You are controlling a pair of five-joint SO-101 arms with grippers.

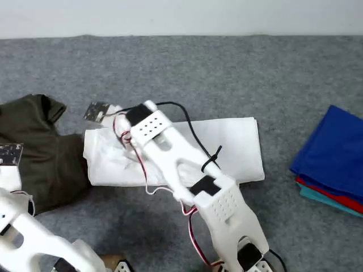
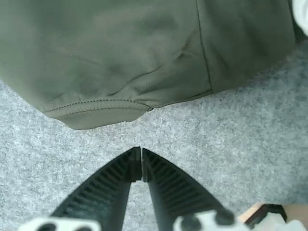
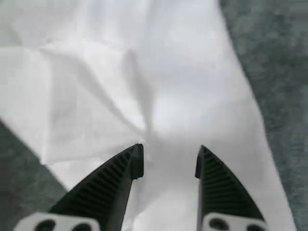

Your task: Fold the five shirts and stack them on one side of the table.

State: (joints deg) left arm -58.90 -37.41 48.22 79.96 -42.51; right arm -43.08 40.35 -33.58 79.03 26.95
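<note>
At centre frame, right gripper (image 3: 168, 161), jaws parted, hovers over the crumpled left end of the half-folded white cloth shirt (image 1: 227, 147), probably to pinch it for the next fold; left gripper (image 2: 141, 159), closed and empty, hangs near the olive-green cloth shirt (image 1: 39, 147) at left.

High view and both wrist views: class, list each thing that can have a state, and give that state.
white shirt: partly folded, rumpled at one end.
olive shirt: unfolded, bunched up.
shirt stack: folded, blue on top.
left end effector: shut, empty.
right end effector: open, over the white shirt.
</note>
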